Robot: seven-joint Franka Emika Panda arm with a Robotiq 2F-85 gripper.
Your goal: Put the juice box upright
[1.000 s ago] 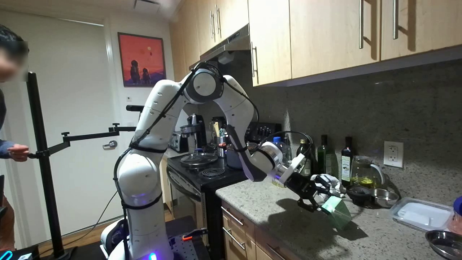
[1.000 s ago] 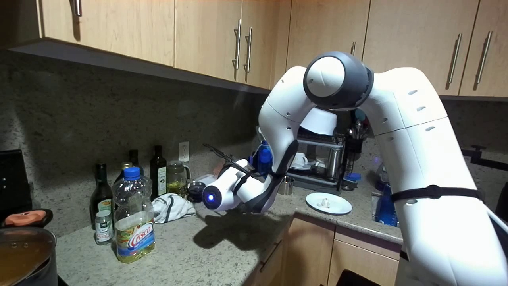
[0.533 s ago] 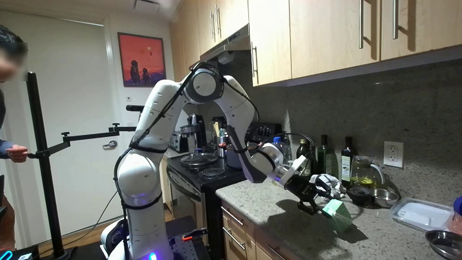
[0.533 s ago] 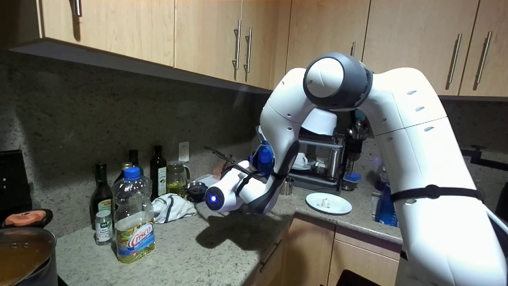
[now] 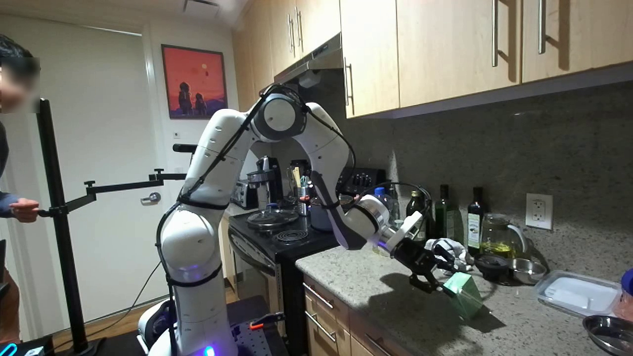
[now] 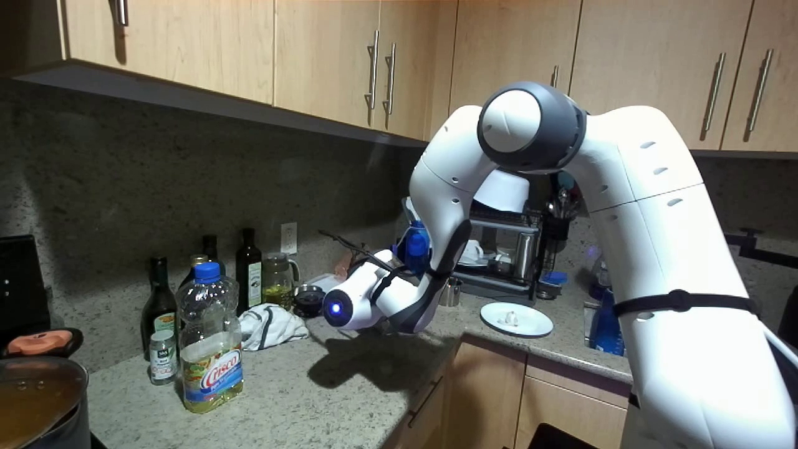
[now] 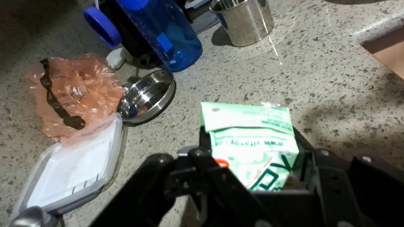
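Low over tabletop (image 5: 534,326), contact unclear: juice box (image 5: 465,296) tilted, fingers (image 7: 305,148) pinching its sides. Best hold firm, turn slowly until base lies level, settle flat, then part fingers evenly.

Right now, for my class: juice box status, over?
Gripper closed on juice box. Box tilted, not yet upright. Metal dish apart, probably not in the way.

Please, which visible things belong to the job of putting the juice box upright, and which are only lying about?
For the job:
green Vitasoy juice box
gripper holding it

Just lying about:
Crisco oil bottle
striped towel
orange plastic bag
blue water bottle
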